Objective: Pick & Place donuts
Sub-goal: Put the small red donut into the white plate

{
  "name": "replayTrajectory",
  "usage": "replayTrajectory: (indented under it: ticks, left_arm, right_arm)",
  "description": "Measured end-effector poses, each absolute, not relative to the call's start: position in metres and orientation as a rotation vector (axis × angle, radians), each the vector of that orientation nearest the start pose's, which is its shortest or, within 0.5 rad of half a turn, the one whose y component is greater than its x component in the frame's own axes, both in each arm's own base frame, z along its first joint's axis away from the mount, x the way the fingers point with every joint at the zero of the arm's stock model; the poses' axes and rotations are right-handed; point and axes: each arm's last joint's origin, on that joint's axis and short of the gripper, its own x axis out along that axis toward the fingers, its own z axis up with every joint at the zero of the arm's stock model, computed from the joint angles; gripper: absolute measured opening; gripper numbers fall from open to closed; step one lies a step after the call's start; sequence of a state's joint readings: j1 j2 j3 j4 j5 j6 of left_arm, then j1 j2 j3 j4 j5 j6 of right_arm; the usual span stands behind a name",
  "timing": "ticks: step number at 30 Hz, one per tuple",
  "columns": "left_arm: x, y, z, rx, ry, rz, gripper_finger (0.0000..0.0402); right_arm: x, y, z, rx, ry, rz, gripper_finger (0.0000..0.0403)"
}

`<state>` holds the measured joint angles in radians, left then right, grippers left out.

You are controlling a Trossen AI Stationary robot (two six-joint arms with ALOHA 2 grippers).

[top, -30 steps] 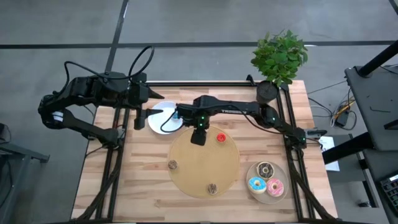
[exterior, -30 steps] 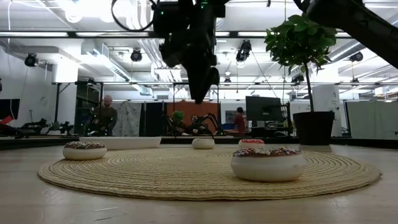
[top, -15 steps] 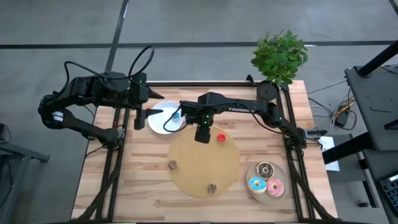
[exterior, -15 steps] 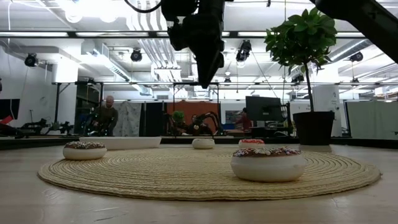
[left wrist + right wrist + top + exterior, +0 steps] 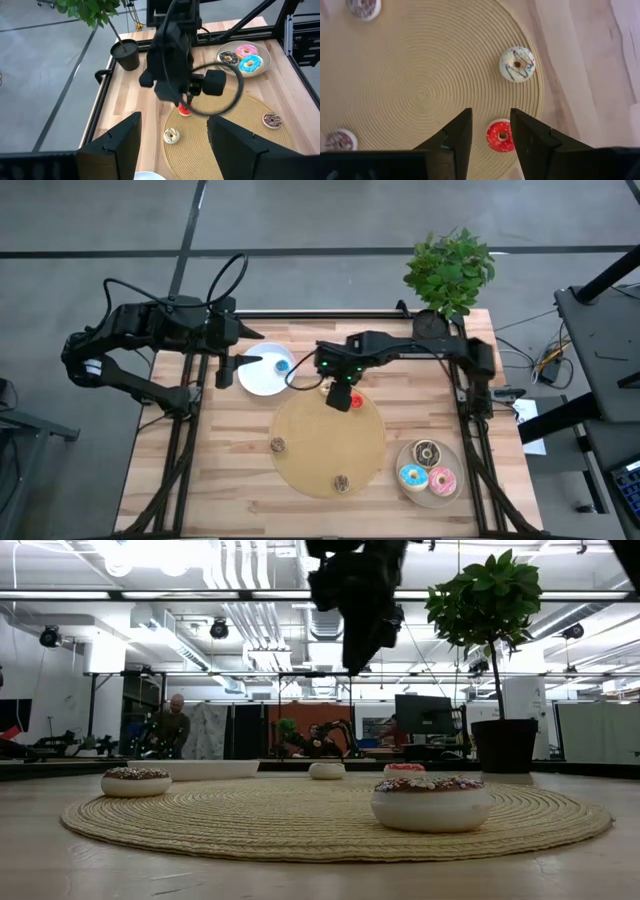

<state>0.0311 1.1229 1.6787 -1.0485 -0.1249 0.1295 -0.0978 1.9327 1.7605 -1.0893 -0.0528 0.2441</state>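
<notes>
A small red donut (image 5: 500,136) lies flat on the far right part of the round woven mat (image 5: 312,442). My right gripper (image 5: 491,114) hangs open high above the mat (image 5: 358,665), just left of the red donut (image 5: 356,400), with nothing between its fingers. Other small donuts rest on the mat, one white with dark drizzle (image 5: 517,64), one at its left (image 5: 278,445) and one near its front (image 5: 342,482). A small blue donut (image 5: 283,365) sits on the white plate (image 5: 258,380). My left gripper (image 5: 228,365) waits open at the far left, beside that plate.
A beige plate (image 5: 430,492) at the near right holds chocolate (image 5: 428,452), blue (image 5: 412,476) and pink (image 5: 442,478) iced donuts. A potted plant (image 5: 450,270) stands at the far right corner. Bare wood lies left of the mat and along the near edge.
My right gripper has moved toward the table's right edge and risen, from over the mat's far left part to a spot beside the red donut. The donuts have not moved.
</notes>
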Motion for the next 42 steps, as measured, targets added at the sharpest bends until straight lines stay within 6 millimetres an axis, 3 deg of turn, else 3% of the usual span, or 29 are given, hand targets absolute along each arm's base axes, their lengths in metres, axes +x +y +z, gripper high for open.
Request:
replayTrajectory:
  ticks: [10, 19, 42]
  left_arm:
    - [0.167, 0.009, 0.476, 0.151, 0.502, 0.12, 0.0199]
    - [0.167, 0.009, 0.476, 0.151, 0.502, 0.12, 0.0199]
    - [0.167, 0.009, 0.476, 0.142, 0.502, 0.123, 0.0199]
  right_arm:
    - [0.345, -0.032, 0.258, 0.424, 1.246, -0.281, 0.0123]
    - [0.323, -0.03, 0.24, 0.47, 1.282, -0.324, 0.0123]
    - [0.335, -0.035, 0.192, 0.515, 1.352, -0.347, 0.0123]
